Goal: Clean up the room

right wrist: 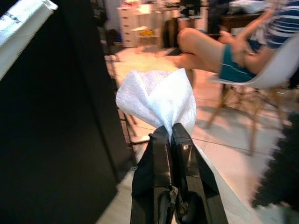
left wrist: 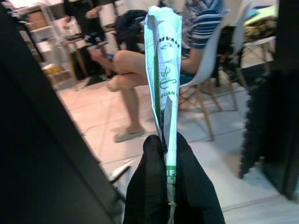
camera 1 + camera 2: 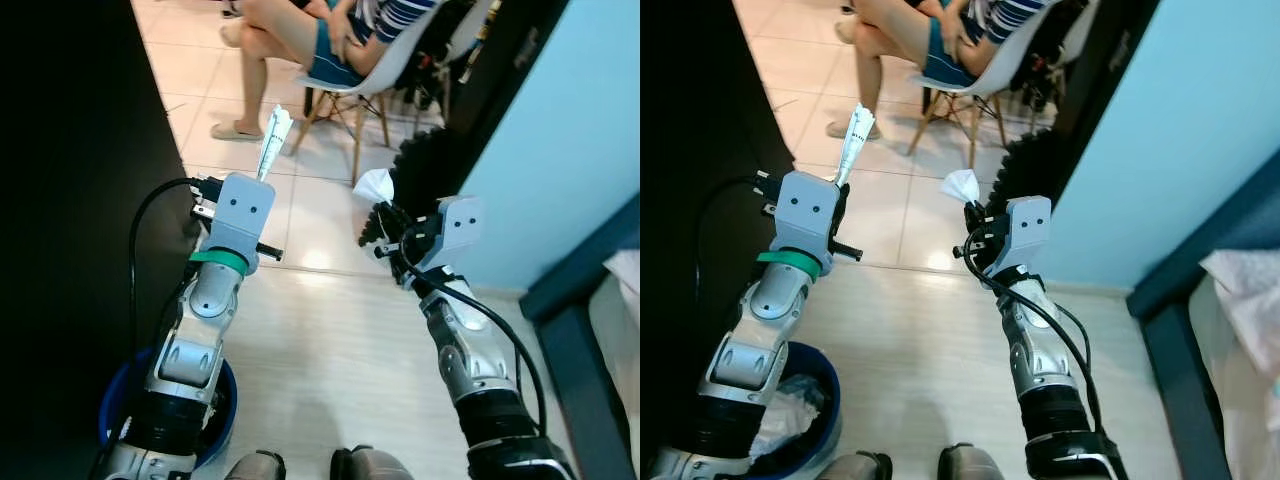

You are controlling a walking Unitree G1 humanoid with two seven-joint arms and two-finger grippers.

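Pale floor tiles lie ahead. Left gripper (image 2: 167, 154) jaws pinch a paper wrapper (image 2: 164, 70); right gripper (image 1: 172, 133) jaws pinch a tissue (image 1: 156, 100). Either might slip before reaching the blue bin (image 3: 820, 400).

The right end effector (image 1: 172, 133) rises from the bottom centre of the frame, its two black fingers (image 1: 156, 154) pressed together on a crumpled white tissue (image 1: 156, 100) that fans out above them. A dark panel (image 1: 56, 116) covers the left side. At upper right a seated person (image 1: 219, 51) occupies a white chair (image 1: 275, 70) on the tiled floor (image 1: 224, 154).

Tiled floor (image 3: 330, 215), blue wall (image 3: 540, 130), white chair (image 3: 395, 60)
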